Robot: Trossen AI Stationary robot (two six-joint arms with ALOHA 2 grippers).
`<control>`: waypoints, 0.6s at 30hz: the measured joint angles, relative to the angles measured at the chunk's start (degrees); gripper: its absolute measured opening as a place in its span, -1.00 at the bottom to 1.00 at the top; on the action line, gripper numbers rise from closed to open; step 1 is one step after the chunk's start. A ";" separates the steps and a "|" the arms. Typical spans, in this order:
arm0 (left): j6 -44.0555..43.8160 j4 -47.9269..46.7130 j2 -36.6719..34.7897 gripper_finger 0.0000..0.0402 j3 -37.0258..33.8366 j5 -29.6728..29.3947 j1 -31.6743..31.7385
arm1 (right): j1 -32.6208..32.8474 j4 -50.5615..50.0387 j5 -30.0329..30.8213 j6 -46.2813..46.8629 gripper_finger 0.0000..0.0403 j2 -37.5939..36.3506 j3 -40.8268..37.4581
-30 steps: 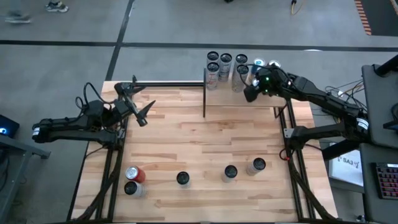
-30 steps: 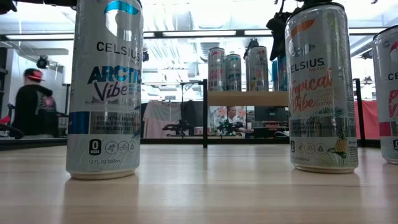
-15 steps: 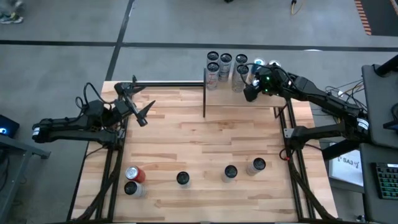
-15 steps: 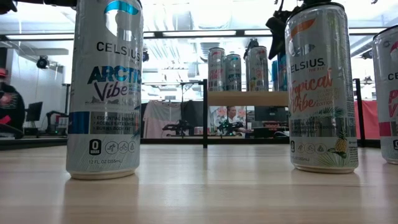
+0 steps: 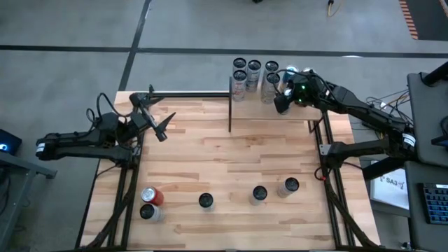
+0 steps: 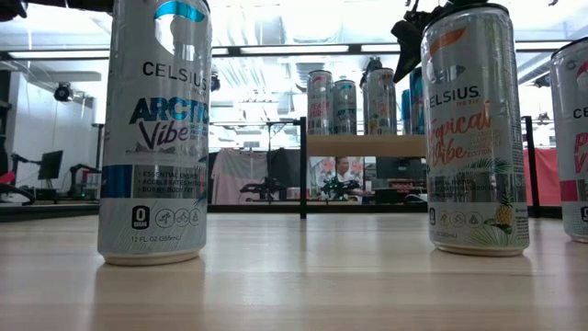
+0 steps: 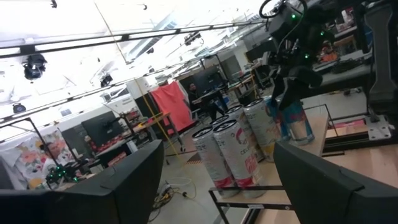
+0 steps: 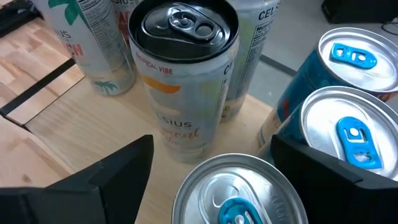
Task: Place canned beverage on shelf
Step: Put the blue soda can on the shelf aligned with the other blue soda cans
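Eight tall silver and blue beverage cans (image 5: 253,67) crowd the small light-wood shelf (image 6: 366,145); the right pincer (image 5: 281,105) hovers over them, fingers apart, empty, apparently after release; next, retreat upward toward the bench cans (image 5: 260,194).

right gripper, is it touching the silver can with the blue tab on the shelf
Apart. In the right wrist view the right gripper is open, its fingers either side above the silver can, with shelf showing between.

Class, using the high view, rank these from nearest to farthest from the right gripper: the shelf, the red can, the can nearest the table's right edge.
1. Shelf, directly under the right gripper, far right.
2. Right-edge can, near side.
3. Red can, near left corner.
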 joint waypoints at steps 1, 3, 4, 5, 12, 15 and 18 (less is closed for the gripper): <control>0.00 0.02 -0.03 0.44 0.01 0.00 0.00 | 0.00 0.00 0.00 -0.01 0.57 0.00 0.00; -0.19 0.05 -0.04 0.44 0.15 0.01 0.00 | 0.00 0.06 0.02 -0.18 0.56 0.00 0.00; -0.33 0.06 -0.04 0.44 0.20 0.02 0.00 | 0.00 0.11 0.04 -0.27 0.56 0.00 0.00; -0.49 0.05 -0.04 0.44 0.22 0.01 0.00 | 0.00 0.18 0.03 -0.30 0.56 0.00 0.00; -1.53 0.18 -0.04 0.44 0.26 0.04 0.00 | 0.00 0.04 0.02 -0.41 0.56 -0.06 0.00; -1.87 0.56 -0.04 0.44 0.28 0.09 0.00 | 0.00 0.04 0.00 -0.32 0.56 -0.27 0.00; -1.96 0.56 -0.04 0.44 0.28 0.09 0.00 | 0.00 0.07 -0.02 0.55 0.56 -0.37 0.00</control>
